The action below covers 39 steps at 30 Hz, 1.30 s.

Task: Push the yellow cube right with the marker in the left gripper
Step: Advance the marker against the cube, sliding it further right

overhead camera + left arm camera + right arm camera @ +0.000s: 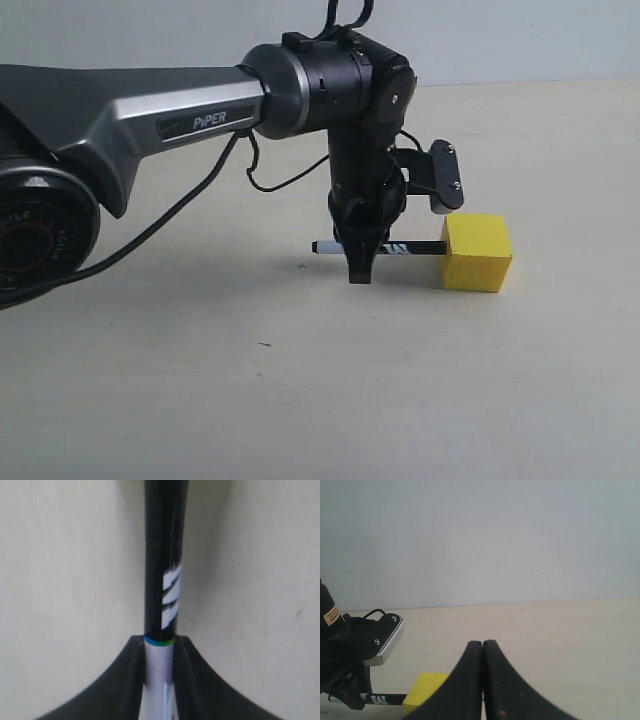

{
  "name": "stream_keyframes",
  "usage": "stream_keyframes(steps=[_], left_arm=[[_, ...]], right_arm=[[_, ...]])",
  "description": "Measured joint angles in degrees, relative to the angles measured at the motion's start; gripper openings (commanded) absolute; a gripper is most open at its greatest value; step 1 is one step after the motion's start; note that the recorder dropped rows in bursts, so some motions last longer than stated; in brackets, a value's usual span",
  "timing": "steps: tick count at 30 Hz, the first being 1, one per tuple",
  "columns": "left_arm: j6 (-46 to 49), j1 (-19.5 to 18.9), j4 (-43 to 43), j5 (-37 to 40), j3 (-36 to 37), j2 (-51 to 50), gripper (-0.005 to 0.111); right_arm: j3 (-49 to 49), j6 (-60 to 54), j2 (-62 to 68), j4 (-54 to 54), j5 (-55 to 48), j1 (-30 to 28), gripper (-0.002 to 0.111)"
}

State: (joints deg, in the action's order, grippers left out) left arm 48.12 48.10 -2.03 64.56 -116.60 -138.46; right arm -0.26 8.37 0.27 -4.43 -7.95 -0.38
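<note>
My left gripper (359, 272) points down at the table and is shut on the marker (400, 247), which lies level just above the surface. The marker's black end reaches the left face of the yellow cube (477, 253); whether they touch is hard to tell. In the left wrist view the marker (165, 595) runs straight out between the fingers (131, 675), white barrel clamped, black labelled part beyond. My right gripper (482, 647) is shut with nothing in it; the yellow cube (425, 690) and the marker (380, 698) show low beside it.
The beige table (300, 400) stretches around the cube. A pale wall (480, 540) stands behind the table. The left arm's black cable (180, 210) loops down near the table's surface left of the gripper.
</note>
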Motion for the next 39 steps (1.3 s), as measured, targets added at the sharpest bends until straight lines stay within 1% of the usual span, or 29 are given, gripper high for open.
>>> stream_keyframes(steps=[5,10,13,17,23,25,28,30,32,36,39], left_arm=[[0.0,1.06,2.76,-0.64,-3.24,-1.31,0.0],[0.0,1.06,3.43,1.99,-5.47,-2.36,0.0],[0.0,1.06,1.03,4.52,-5.47,-2.46,0.0],[-0.84,1.06,-3.73,5.0,-5.47,-2.46,0.0],[-1.22,1.32,-4.54,5.12,-5.47,-2.6,0.0],[-0.85,2.32,-4.63,5.12,-5.47,-2.71,0.0],[-0.24,4.47,-4.14,2.32,-5.92,-3.58,0.0],[-0.14,5.61,-3.27,1.44,-8.08,-4.08,0.0],[-0.14,5.86,-2.76,1.72,-9.92,-4.52,0.0],[-1.35,5.04,-2.77,4.79,-10.43,-4.5,0.0],[-6.13,4.54,-4.11,5.05,-10.43,-4.5,0.0]], right_arm=[[0.0,0.0,0.0,0.0,0.0,0.0,0.0],[0.0,0.0,0.0,0.0,0.0,0.0,0.0],[0.0,0.0,0.0,0.0,0.0,0.0,0.0],[0.0,0.0,0.0,0.0,0.0,0.0,0.0],[0.0,0.0,0.0,0.0,0.0,0.0,0.0],[0.0,0.0,0.0,0.0,0.0,0.0,0.0],[0.0,0.0,0.0,0.0,0.0,0.0,0.0],[0.0,0.0,0.0,0.0,0.0,0.0,0.0],[0.0,0.0,0.0,0.0,0.0,0.0,0.0],[0.0,0.0,0.0,0.0,0.0,0.0,0.0],[0.0,0.0,0.0,0.0,0.0,0.0,0.0]])
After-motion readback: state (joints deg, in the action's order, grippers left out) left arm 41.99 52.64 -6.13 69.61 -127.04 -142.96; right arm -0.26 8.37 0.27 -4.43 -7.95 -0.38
